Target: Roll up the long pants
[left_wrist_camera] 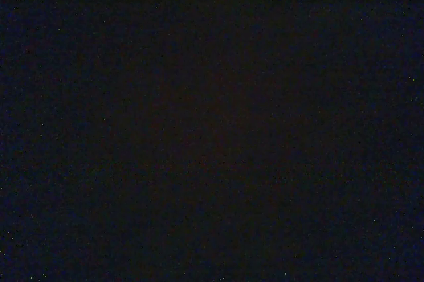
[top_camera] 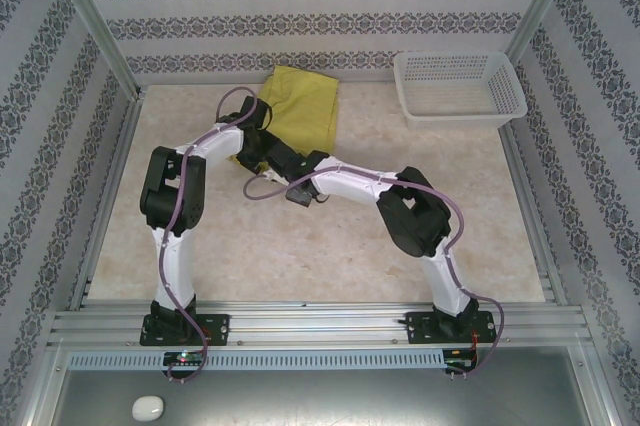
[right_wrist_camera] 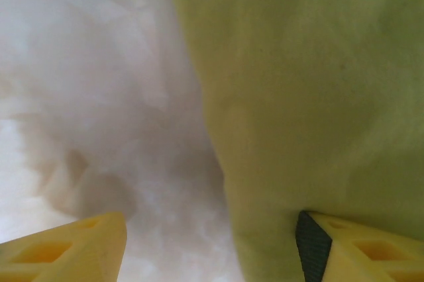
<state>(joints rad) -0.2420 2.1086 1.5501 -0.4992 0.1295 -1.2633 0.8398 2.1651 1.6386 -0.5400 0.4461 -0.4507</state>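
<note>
Claws, right claw spread wide at long pants edge, gripping nothing, left claw cannot tell.

No text or labels can be read, perhaps from blur.

the top view is bright and evenly lit from above, with soft shadows on the counter. the left wrist view is nearly black, with faint speckled noise. the right wrist view is bright and washed out, and the long pants are blurred, out of focus.
</note>
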